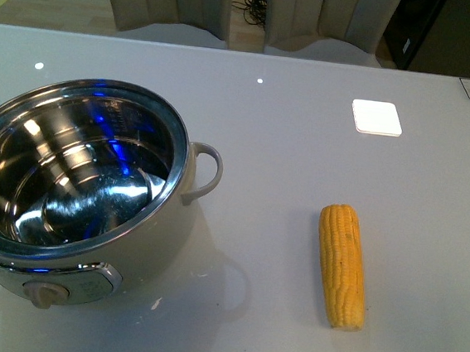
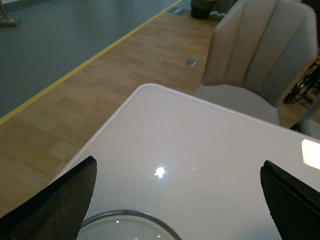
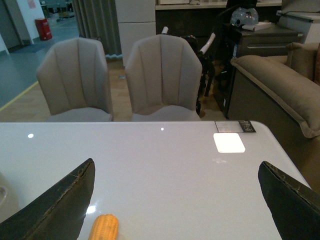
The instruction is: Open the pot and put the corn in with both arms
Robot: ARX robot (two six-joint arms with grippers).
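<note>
The pot (image 1: pixel 162 240) sits at the left of the bench (image 1: pixel 292 98) with no lid on it and its steel bowl bare and empty. I judge the opening done and the loading yet to do. The corn (image 1: pixel 342 265) lies flat on the bench at about 3 o'clock from the pot, well apart from it. Its length runs 12 to 6, which offers its long sides to a grip across. The right claw (image 3: pixel 176 167) is spread wide and holds nothing, with the cob's end in sight well below, so I read it as not yet lined up for the pick. The left claw (image 2: pixel 177 170) is likewise wide and empty, near a round rim (image 2: pixel 125 216) that I cannot tell for lid or pot.
</note>
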